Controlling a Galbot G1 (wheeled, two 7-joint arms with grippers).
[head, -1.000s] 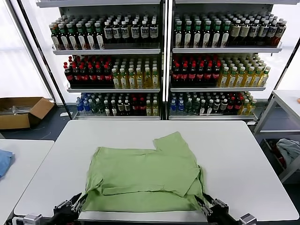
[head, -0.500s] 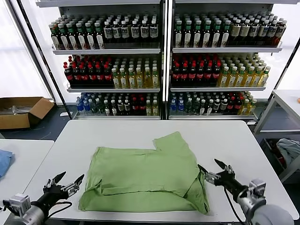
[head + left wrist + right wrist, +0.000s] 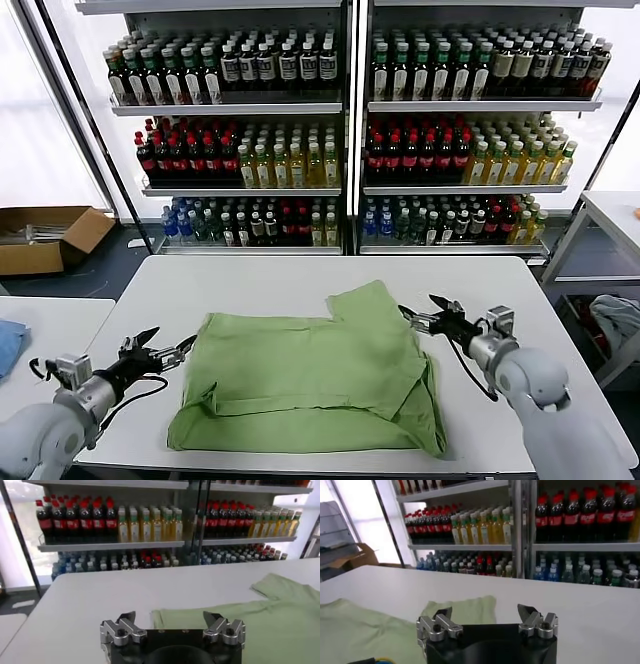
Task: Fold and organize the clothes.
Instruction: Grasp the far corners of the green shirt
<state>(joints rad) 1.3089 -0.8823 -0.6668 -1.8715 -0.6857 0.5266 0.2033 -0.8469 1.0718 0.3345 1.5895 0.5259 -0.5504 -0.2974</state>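
The light green shirt [image 3: 310, 380] lies on the white table [image 3: 300, 285] in front of us, near its front edge and roughly centred. It is partly folded into a rough rectangle, plain side up, with soft creases across the cloth. One flap, perhaps a sleeve, sticks out at the far right corner, and a darker folded edge runs down the right side. We see no print or buttons from here. Our left gripper [image 3: 158, 347] hovers just beside the shirt's left edge, its fingers spread wide and holding nothing. Our right gripper [image 3: 425, 312] hovers just beside the far right flap, its fingers also spread and empty. Behind the table stand shelves [image 3: 345, 105] packed with bottled drinks.
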